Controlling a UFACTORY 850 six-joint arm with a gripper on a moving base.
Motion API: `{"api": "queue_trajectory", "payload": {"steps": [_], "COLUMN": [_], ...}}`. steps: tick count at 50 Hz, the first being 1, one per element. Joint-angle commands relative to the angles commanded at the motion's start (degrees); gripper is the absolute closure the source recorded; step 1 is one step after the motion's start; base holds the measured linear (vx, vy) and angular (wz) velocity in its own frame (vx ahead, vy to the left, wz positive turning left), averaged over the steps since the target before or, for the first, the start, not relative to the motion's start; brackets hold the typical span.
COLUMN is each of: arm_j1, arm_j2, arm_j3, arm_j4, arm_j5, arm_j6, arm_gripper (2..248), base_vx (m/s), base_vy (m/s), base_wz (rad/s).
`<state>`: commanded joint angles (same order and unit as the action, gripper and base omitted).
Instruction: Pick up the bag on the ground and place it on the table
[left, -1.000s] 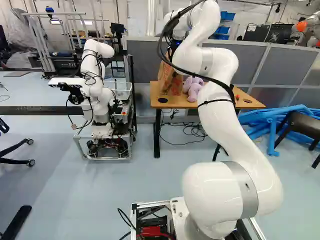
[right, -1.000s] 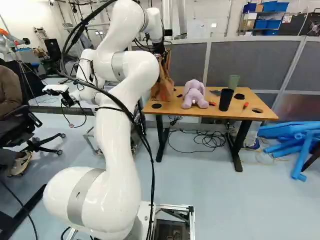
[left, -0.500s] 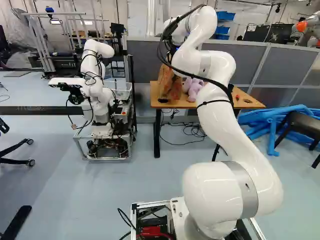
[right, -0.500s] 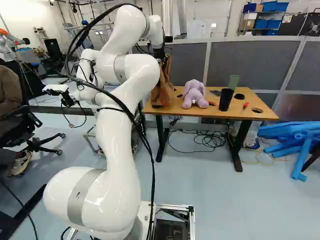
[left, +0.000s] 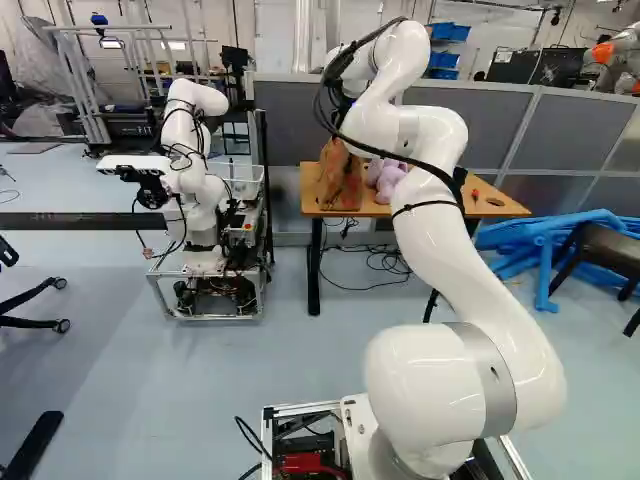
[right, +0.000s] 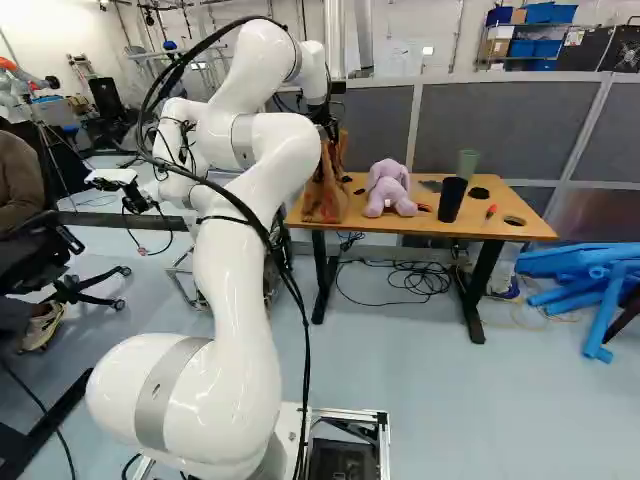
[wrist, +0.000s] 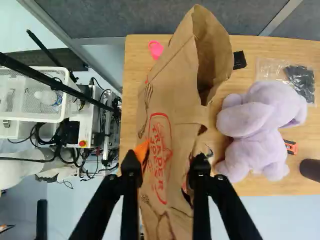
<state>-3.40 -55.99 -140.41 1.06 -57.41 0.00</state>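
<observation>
Below the wrist in the right base view, my gripper (right: 328, 124) is at the top of the brown paper bag (right: 325, 192), its fingertips hard to make out. The bag stands on the left end of the wooden table (right: 440, 228). Seen from the wrist, the gripper (wrist: 166, 162) is open, its fingers apart on either side of the bag (wrist: 165, 107). An orange pad (wrist: 142, 149) shows against the bag's printed side. The bag's mouth gapes ahead of the fingers; its underside is hidden.
A purple plush toy (wrist: 265, 132) sits close beside the bag. A black cup (right: 451, 200) and an orange-red tool (right: 491, 211) are farther along the table. Another robot (left: 195, 190) stands left of the table, and grey partitions (right: 500, 130) rise behind it.
The upper arm and gripper have come down a little, and the bag has lowered with them onto the table's left end. The base has not moved.
</observation>
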Motion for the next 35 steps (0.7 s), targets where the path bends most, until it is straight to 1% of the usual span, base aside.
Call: {"api": "queue_trajectory", "payload": {"steps": [2, 3, 7, 8, 12, 13, 18, 19, 35], "arm_j1": [0.0, 0.0, 0.0, 0.0, 0.0, 0.0, 0.0, 0.0, 0.0], "arm_j2": [0.0, 0.0, 0.0, 0.0, 0.0, 0.0, 0.0, 0.0, 1.2], "arm_j3": [0.0, 0.0, 0.0, 0.0, 0.0, 0.0, 0.0, 0.0, -0.3], "arm_j4": [0.0, 0.0, 0.0, 0.0, 0.0, 0.0, 0.0, 0.0, 0.0], "arm_j5": [0.0, 0.0, 0.0, 0.0, 0.0, 0.0, 0.0, 0.0, 0.0], "arm_j6": [0.0, 0.0, 0.0, 0.0, 0.0, 0.0, 0.0, 0.0, 0.0], "arm_gripper": [149, 113, 113, 78, 78, 41, 41, 6, 3], "base_vx": [0.0, 0.0, 0.0, 0.0, 0.0, 0.0, 0.0, 0.0, 0.0], "base_vy": [0.0, 0.0, 0.0, 0.0, 0.0, 0.0, 0.0, 0.0, 0.0], "base_wz": [0.0, 0.0, 0.0, 0.0, 0.0, 0.0, 0.0, 0.0, 0.0]}}
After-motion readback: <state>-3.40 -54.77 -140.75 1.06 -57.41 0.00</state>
